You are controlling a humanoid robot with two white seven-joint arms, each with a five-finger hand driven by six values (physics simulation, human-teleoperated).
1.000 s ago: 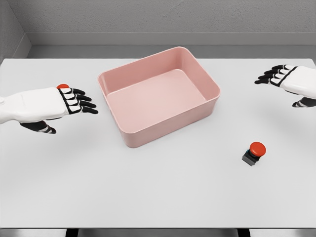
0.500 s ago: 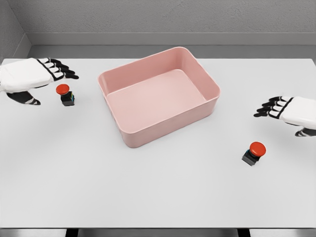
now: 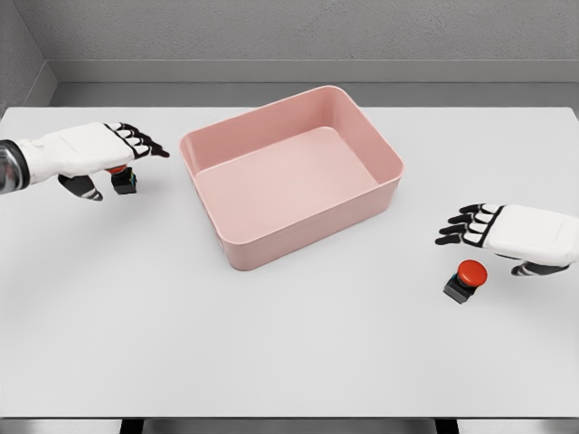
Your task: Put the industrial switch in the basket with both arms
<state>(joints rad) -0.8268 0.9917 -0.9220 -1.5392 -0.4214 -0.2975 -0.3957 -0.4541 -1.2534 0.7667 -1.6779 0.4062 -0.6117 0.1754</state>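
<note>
Head view shows two industrial switches on the white table, neither yet in the pink basket. One switch, with a red button on a black base, stands at the right front, well apart from the basket. The other switch stands just left of the basket's far left corner and is largely covered by the left hand, so that only its dark base and a sliver of red can be seen.

Over the last second both hands have been repositioned. The left hand, which was lifted behind its switch half a second ago, has been brought down over it, fingers extended and thumb lowered beside the base; no closed grasp is seen. The right hand has been lowered from the far right edge and now hangs just above and beside its switch, fingers stretched out and not touching it.

From this it is judged that the reach is nearly finished on both sides and that grasping comes next. Each switch must then be lifted over the basket wall and released inside, where nothing lies as yet.
</note>
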